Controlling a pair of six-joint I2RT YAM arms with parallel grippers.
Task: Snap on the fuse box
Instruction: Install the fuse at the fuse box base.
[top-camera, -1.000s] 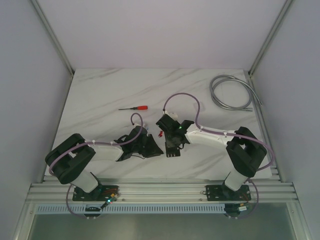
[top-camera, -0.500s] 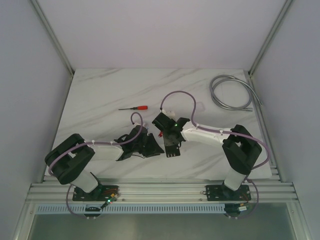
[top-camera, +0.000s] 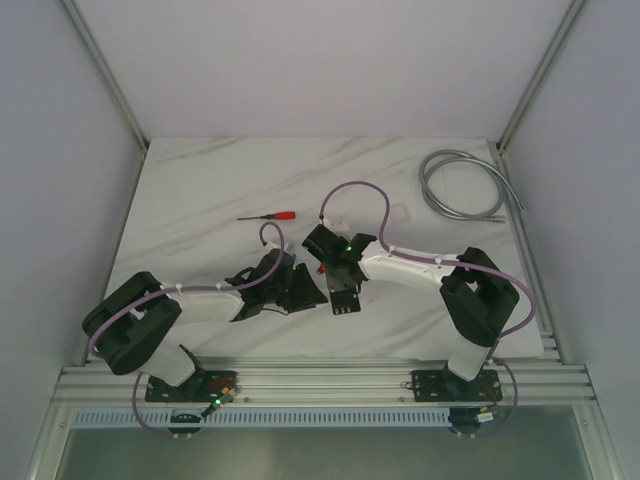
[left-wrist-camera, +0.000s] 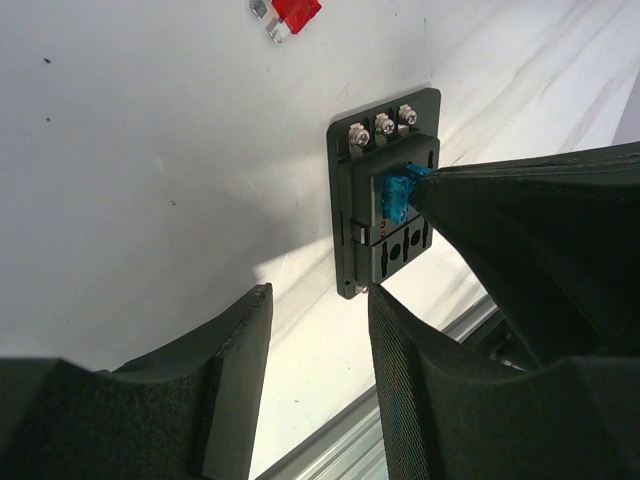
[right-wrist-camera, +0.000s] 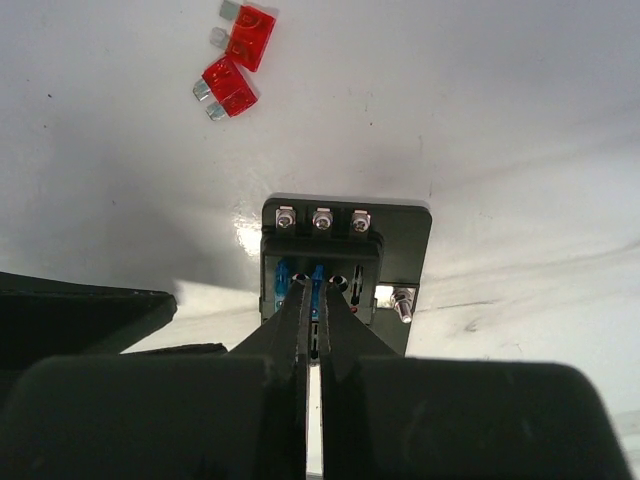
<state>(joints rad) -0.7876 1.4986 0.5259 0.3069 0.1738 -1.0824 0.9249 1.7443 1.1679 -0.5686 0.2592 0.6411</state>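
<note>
Over the fuse box (right-wrist-camera: 400, 240), my right pincer (right-wrist-camera: 314, 300) pinching a blue fuse (right-wrist-camera: 317, 276), my left pincer (left-wrist-camera: 318, 312) spread just beside.

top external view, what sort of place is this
Most likely an enclosed robot work cell in a lab: a white marble-patterned tabletop boxed in by plain white panels, a white left arm and right arm bolted to a silver aluminium rail, plus a red-handled screwdriver and coiled grey cable.
</note>
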